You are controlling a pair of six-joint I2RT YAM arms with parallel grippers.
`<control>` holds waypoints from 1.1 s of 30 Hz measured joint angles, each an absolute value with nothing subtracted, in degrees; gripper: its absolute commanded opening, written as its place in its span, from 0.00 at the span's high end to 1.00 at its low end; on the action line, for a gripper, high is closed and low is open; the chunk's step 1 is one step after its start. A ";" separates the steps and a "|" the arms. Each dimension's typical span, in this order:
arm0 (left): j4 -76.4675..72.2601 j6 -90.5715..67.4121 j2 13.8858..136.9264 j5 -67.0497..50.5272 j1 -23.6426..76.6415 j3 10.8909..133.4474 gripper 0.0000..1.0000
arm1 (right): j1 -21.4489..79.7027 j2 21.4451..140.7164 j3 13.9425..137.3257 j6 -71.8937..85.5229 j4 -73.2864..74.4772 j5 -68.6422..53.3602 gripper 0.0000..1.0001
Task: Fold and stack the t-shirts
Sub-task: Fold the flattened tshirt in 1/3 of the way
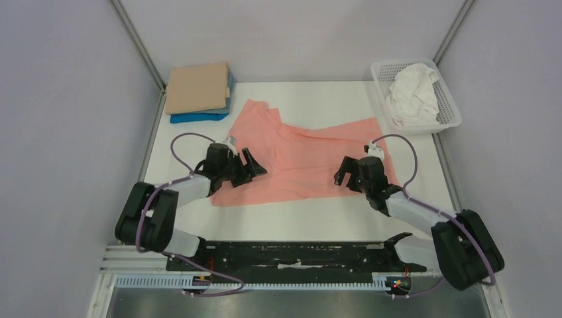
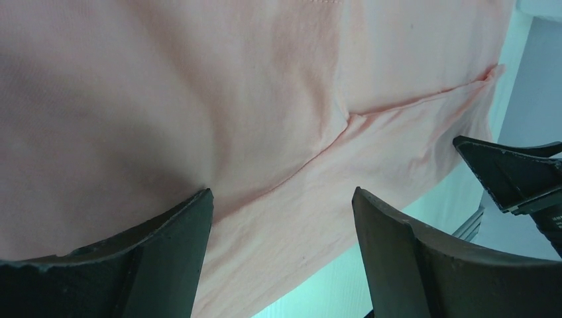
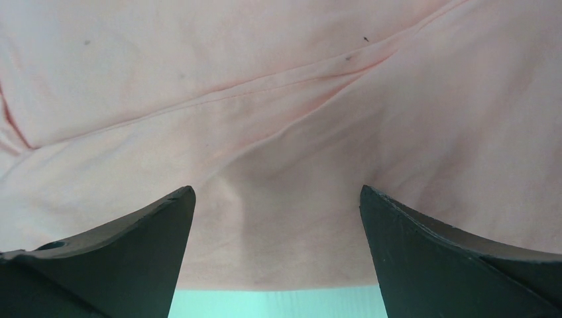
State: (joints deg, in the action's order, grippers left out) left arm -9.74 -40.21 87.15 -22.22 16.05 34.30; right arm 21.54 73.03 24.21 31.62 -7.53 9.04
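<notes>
The pink shirt (image 1: 305, 156) is seen spread on the middle of the tabletop (image 1: 318, 218), with a long crease running across it and one sleeve pointing toward the far left. The left tool (image 1: 256, 165) is held over the shirt's left part, its jaws set wide and nothing gripped between them; pink cloth is shown beneath the gap in the left wrist view. The right tool (image 1: 340, 171) is held over the shirt's right part, close to the near hem, its jaws likewise spread wide and empty; in its wrist view the hem and a strip of tabletop are shown between the fingers. A tan shirt (image 1: 197, 86) is stacked folded on a blue shirt (image 1: 199, 118) at the far left corner. A white shirt (image 1: 412, 93) is seen crumpled in the basket (image 1: 452, 111) at the far right
</notes>
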 measured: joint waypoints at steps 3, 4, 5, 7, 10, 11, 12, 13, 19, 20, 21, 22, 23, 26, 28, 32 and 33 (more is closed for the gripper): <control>-9.52 -41.78 78.72 -20.73 16.51 26.83 0.15 | 23.79 64.05 18.63 34.94 -5.50 8.32 0.02; -9.04 -42.06 76.62 -20.36 16.64 25.30 0.15 | 24.56 61.32 17.21 35.83 -4.56 8.14 0.02; -8.54 -42.41 74.06 -19.70 16.86 23.59 0.15 | 25.74 57.89 15.40 37.01 -3.62 7.88 0.02; -6.42 -42.96 69.34 -18.92 17.08 20.99 0.15 | 27.79 51.86 12.47 39.18 -1.76 7.55 0.02; -2.22 -43.94 62.11 -17.91 17.23 17.74 0.14 | 29.85 45.39 9.67 41.65 0.69 7.22 0.02; -0.95 -44.14 60.03 -17.63 17.28 16.93 0.14 | 30.83 42.22 8.82 43.00 2.52 7.07 0.02; 1.19 -44.40 56.58 -16.75 17.39 15.75 0.14 | 31.55 40.23 8.51 43.99 4.10 6.85 0.02; 3.01 -44.58 53.58 -16.16 17.43 14.81 0.14 | 32.18 38.76 8.40 44.66 5.61 6.68 0.02; 11.29 -44.95 43.31 -15.14 17.45 12.95 0.14 | 34.89 35.29 9.30 46.59 12.14 6.46 0.02; 12.10 -44.95 42.52 -15.09 17.45 12.95 0.14 | 35.20 35.18 9.69 46.61 13.15 6.46 0.02; 13.02 -44.95 41.82 -15.00 17.45 13.06 0.14 | 35.42 35.20 10.11 46.54 14.13 6.48 0.02; 14.09 -44.93 41.43 -14.94 17.45 13.32 0.14 | 35.53 35.24 10.72 46.41 15.42 6.72 0.02; 15.42 -44.91 41.23 -14.81 17.45 13.91 0.14 | 35.53 35.44 11.57 46.17 17.15 6.92 0.02; 19.18 -44.88 41.32 -13.96 17.45 17.78 0.14 | 35.70 37.43 15.64 44.66 22.55 8.84 0.02; 20.32 -44.91 41.65 -13.54 17.45 21.45 0.14 | 35.77 39.29 19.51 43.48 24.36 10.46 0.02; 20.29 -44.86 44.23 -12.23 17.47 30.61 0.14 | 35.77 40.95 27.46 40.97 21.74 13.54 0.02; 20.10 -44.82 45.54 -11.62 17.47 32.73 0.14 | 35.77 40.99 28.88 40.42 19.99 14.55 0.02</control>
State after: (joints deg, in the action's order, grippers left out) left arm 20.10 -44.82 45.54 -11.62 17.47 32.73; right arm 35.77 40.99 28.88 40.42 19.99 14.55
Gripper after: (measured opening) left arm 0.858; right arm 0.979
